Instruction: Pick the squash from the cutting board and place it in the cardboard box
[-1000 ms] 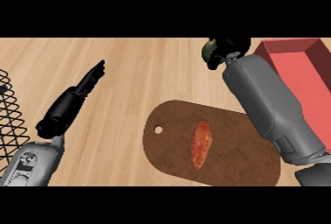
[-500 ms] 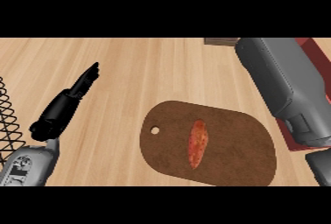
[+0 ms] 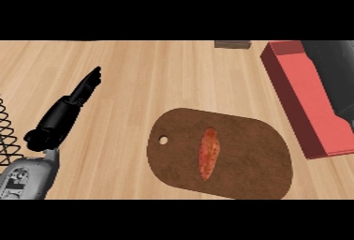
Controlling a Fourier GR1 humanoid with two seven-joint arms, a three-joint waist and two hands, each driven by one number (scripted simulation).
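A slim orange-red sweet potato lies lengthwise in the middle of the brown cutting board (image 3: 250, 164), with nothing touching it. The box (image 3: 302, 96) is a red open tray along the right side, just past the board's far right corner. My left hand (image 3: 68, 107) rests at the left with fingers straight and open, pointing away, well clear of the board. Only the grey forearm (image 3: 335, 70) of my right arm shows, lying over the box at the upper right; its hand is out of the picture.
A black wire rack (image 3: 7, 127) pokes in at the left edge beside my left forearm. A small dark block (image 3: 232, 44) sits at the far edge of the wooden counter (image 3: 159, 79).
My right arm has swung up and to the right; its hand, seen near the box a second ago, has left the picture. The sweet potato and my left hand have stayed put.
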